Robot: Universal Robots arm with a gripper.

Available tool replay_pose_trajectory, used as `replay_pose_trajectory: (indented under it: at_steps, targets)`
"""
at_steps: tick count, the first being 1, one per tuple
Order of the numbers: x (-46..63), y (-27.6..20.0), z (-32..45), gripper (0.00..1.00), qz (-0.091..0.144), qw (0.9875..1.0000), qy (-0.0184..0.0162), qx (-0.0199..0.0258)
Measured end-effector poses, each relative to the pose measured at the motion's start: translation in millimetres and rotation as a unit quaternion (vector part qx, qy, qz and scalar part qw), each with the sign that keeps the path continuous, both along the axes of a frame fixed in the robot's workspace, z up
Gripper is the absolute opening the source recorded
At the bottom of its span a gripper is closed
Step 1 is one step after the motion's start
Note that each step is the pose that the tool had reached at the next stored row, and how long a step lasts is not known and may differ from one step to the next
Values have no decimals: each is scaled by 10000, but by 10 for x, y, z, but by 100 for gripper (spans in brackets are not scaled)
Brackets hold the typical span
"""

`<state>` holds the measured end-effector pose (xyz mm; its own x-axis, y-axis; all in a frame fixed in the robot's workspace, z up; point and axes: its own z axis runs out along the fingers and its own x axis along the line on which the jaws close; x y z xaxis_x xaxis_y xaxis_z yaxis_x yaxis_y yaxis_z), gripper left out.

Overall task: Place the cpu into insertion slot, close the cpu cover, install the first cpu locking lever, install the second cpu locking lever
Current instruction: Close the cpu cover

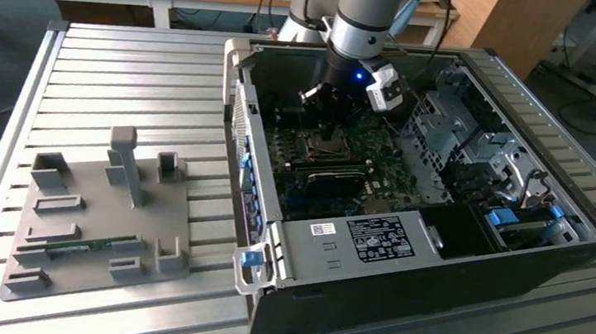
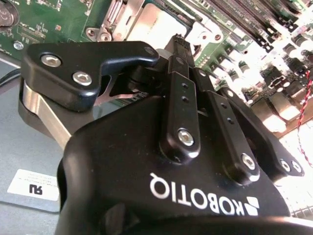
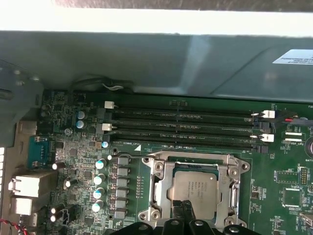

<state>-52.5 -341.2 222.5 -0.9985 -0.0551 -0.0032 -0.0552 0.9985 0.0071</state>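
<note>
My gripper [image 1: 331, 129] hangs inside the open computer case [image 1: 553, 269], just above the processor socket on the green motherboard [image 1: 386, 172]. In the first wrist view the cpu [image 3: 195, 188], a dull silvery square, lies in the socket. The cpu cover [image 3: 231, 188], a silvery frame, lies flat down around it. My gripper's [image 3: 186, 209] two black fingertips stand pressed together at the near edge of the socket, with nothing seen between them. The second wrist view shows the gripper [image 2: 179, 40] pointing down beside the pale cpu [image 2: 154, 24].
Memory slots [image 3: 186, 127] run along one side of the socket, and a row of capacitors [image 3: 100, 178] along another. A drive cage [image 1: 467, 139] and a labelled grey box [image 1: 379, 238] crowd the case. A grey fixture plate [image 1: 106, 197] lies on the slatted table at the exterior view's left.
</note>
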Motion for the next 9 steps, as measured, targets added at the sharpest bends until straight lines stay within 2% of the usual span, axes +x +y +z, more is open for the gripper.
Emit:
replay_pose_trajectory:
  at_steps: [9]
  targets:
    - [-37, 0, -12, 11, -1, 10000, -17, 1]
